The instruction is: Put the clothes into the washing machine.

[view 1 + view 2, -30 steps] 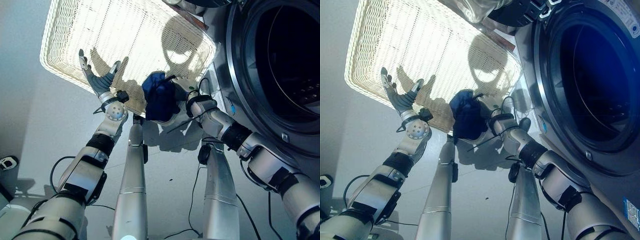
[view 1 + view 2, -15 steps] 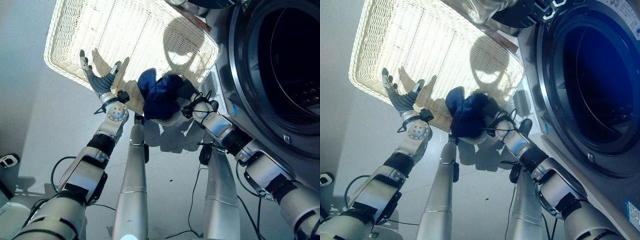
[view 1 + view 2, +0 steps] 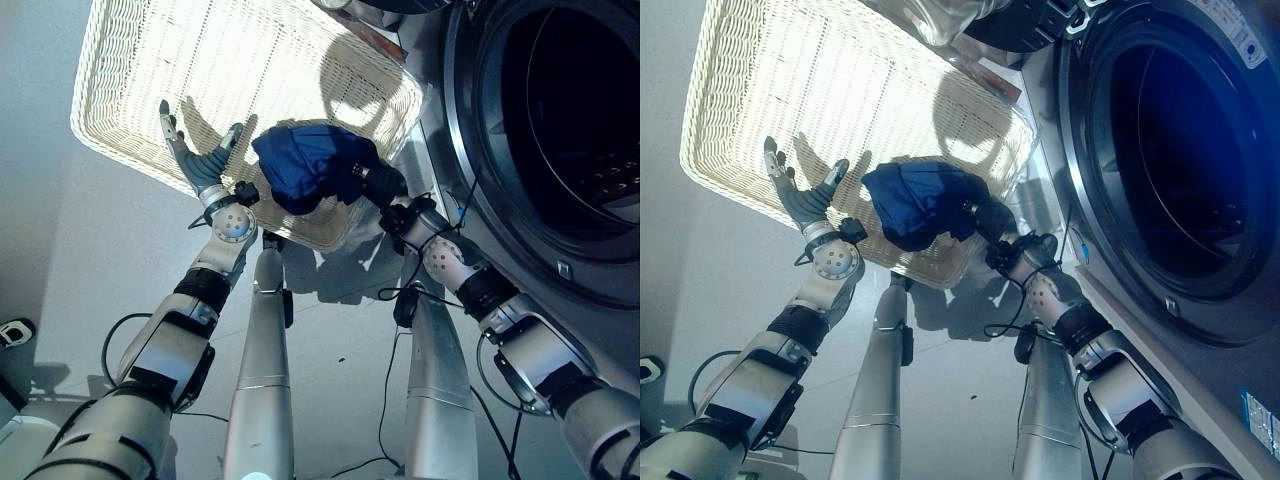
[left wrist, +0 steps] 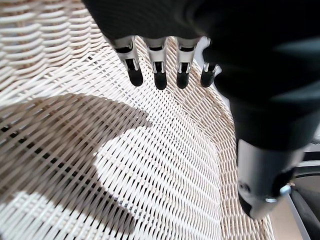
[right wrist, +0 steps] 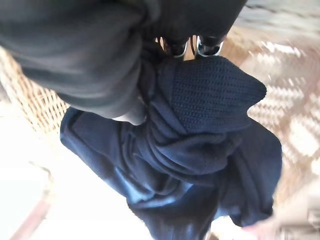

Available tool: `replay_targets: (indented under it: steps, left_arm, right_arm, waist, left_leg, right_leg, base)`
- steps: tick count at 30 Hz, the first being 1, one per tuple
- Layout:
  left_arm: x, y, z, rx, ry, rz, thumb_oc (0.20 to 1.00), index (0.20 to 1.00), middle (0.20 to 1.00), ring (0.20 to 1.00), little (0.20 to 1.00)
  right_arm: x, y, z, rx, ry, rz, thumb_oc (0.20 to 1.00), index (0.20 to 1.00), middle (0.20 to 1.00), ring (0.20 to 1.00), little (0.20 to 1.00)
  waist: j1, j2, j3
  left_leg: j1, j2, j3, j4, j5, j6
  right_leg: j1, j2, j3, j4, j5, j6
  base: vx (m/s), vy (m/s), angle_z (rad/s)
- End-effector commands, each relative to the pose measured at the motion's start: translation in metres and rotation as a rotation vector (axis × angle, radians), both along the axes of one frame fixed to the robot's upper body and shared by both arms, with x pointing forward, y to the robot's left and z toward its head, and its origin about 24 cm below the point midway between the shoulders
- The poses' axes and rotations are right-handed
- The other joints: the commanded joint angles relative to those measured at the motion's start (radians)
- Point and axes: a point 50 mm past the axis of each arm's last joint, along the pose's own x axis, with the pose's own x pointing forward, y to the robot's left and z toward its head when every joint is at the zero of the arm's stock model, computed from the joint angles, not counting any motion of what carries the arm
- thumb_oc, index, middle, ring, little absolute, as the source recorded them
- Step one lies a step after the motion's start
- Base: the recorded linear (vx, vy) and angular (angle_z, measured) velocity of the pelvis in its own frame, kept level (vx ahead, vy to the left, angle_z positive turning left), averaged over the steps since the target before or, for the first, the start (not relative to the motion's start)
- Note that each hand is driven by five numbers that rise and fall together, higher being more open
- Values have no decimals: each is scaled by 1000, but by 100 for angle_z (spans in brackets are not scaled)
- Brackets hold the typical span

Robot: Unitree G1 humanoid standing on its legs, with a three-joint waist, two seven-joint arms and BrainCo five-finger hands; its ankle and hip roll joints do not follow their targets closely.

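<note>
A pale grey floor (image 3: pixel 60 260) carries a shallow white wicker laundry basket (image 3: pixel 130 70), and just beside the basket stands a front-loading washing machine (image 3: pixel 470 190) with its round drum opening (image 3: pixel 580 110) dark and uncovered.

The right hand (image 3: pixel 385 185) is clenched on a bunched dark blue knit garment (image 3: pixel 310 160), which hangs over the basket's near corner, on the side toward the machine and clear of the wicker floor. In the right wrist view the cloth (image 5: pixel 200 150) droops in thick folds past the fingertips (image 5: pixel 207 47), with loose ends trailing below the grasp.

The left hand (image 3: pixel 200 160) hovers over the basket's near edge with fingers spread and relaxed, holding nothing; its wrist view looks down on bare weave (image 4: pixel 125 165).

The step in hand appears to be the carry from basket to drum. To do it well, the grasp should hold firm while the arm swings toward the opening, high enough that the trailing folds pass over the basket rim and the machine's metal door ring (image 3: pixel 455 120) without snagging. The hand is best opened only once it is well inside the drum, so the garment falls in rather than draping on the lip.
</note>
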Motion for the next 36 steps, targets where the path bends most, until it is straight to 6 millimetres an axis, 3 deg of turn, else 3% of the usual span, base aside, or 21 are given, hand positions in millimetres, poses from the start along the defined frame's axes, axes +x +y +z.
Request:
replay_targets:
  steps: [1,5,12,13,15,19,22,26,30,31,32,33,36]
  left_arm:
    - [-5,11,6,-17,-56,22,1000,1000,1000,1000,1000]
    - [-5,15,8,-11,-61,25,1000,1000,1000,1000,1000]
    - [-5,32,14,2,-74,49,1000,1000,1000,1000,1000]
    - [-6,38,15,3,-75,54,1000,1000,1000,1000,1000]
    - [-6,43,17,3,-78,60,1000,1000,1000,1000,1000]
    - [-7,49,19,0,-82,65,1000,1000,1000,1000,1000]
    - [-8,59,21,0,-81,77,1000,1000,1000,1000,1000]
    - [-9,62,22,0,-80,80,1000,1000,1000,1000,1000]
    - [-8,65,26,-9,-88,84,1000,1000,1000,1000,1000]
    - [-8,67,23,-14,-79,87,1000,1000,1000,1000,1000]
    - [-8,67,26,-14,-87,86,1000,1000,1000,1000,1000]
    - [-7,65,25,-22,-85,86,1000,1000,1000,1000,1000]
    - [-7,62,22,-21,-80,84,1000,1000,1000,1000,1000]
  right_arm:
    - [-16,10,27,212,-121,234,200,200,200,200,200]
    - [-17,2,39,288,-189,270,200,200,200,200,200]
    - [-12,-53,72,517,-405,175,200,200,200,200,200]
    - [-10,-69,74,551,-434,124,200,200,200,200,200]
    - [-8,-88,77,588,-456,60,200,200,200,200,200]
    - [-8,-107,79,599,-484,3,200,200,200,200,200]
    - [-8,-138,85,638,-520,-122,200,200,200,200,200]
    - [-7,-150,85,676,-502,-203,200,200,200,200,200]
    - [-4,-174,87,767,-436,-409,200,200,200,200,200]
    - [-2,-187,77,798,-356,-527,200,200,200,200,200]
    - [-2,-187,81,800,-361,-527,200,200,200,200,200]
    - [0,-203,72,792,-244,-704,200,200,200,200,200]
    - [-7,-233,80,788,-164,-1011,200,200,200,200,200]
  waist:
    - [-21,54,-8]
    - [-23,51,-8]
    - [-37,45,-8]
    - [-41,45,-8]
    - [-47,44,-8]
    - [-51,45,-8]
    - [-58,43,-8]
    - [-61,42,-8]
    - [-65,42,-8]
    - [-67,44,-8]
    - [-67,43,-8]
    - [-69,45,-8]
    - [-63,51,-8]
  left_leg:
    - [-28,-21,-4,-25,70,54]
    - [-25,-19,-4,-32,70,53]
    - [-16,-10,0,-48,63,49]
    - [-15,-8,3,-48,62,48]
    - [-9,-7,6,-55,59,48]
    - [-7,-4,8,-59,56,46]
    - [-2,1,11,-56,50,41]
    - [-1,3,11,-54,46,40]
    - [-9,3,13,-61,51,39]
    - [5,4,16,-60,39,37]
    - [-7,2,16,-62,49,38]
    - [-5,3,18,-61,44,36]
    - [-3,8,17,-53,29,34]
  right_leg:
    - [5,-6,-34,25,22,84]
    - [8,-4,-35,17,25,88]
    - [19,-2,-37,-2,29,98]
    - [21,-2,-36,-5,31,99]
    - [25,-1,-35,-13,34,101]
    - [24,1,-32,-16,36,103]
    - [30,2,-30,-19,34,105]
    - [32,3,-28,-20,33,106]
    - [25,6,-27,-30,41,106]
    - [39,10,-25,-30,31,107]
    - [27,8,-25,-34,41,105]
    - [29,12,-22,-35,39,104]
    - [34,14,-20,-34,32,106]
  base:
    - [0,0,0]
    - [0,0,0]
    - [0,0,0]
    - [0,0,0]
    - [-13,2,-4]
    - [-5,4,-3]
    - [0,0,0]
    - [0,2,-1]
    - [-2,9,-3]
    - [0,0,0]
    - [-2,51,-1]
    - [-10,46,-2]
    - [12,33,-5]
